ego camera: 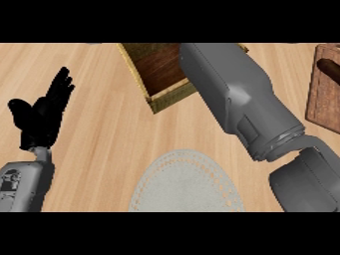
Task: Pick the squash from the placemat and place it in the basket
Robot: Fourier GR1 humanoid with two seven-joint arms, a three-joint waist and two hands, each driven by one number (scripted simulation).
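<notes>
A round pale grey placemat [186, 183] lies at the lower middle of the wooden counter with nothing on it. The basket [152, 78], light woven walls around a dark wooden floor, stands at the top middle. My right forearm [235, 97] stretches from the lower right up over the basket and covers much of its inside. The right hand is hidden beyond the picture's top edge. No squash shows anywhere. My left hand [41, 113] rests open at the left, fingers pointing up, holding nothing.
A brown wooden cutting board [334, 112] sits at the right edge with a dark brown oblong object [337, 72] on it. Bare counter lies between the left hand and the basket.
</notes>
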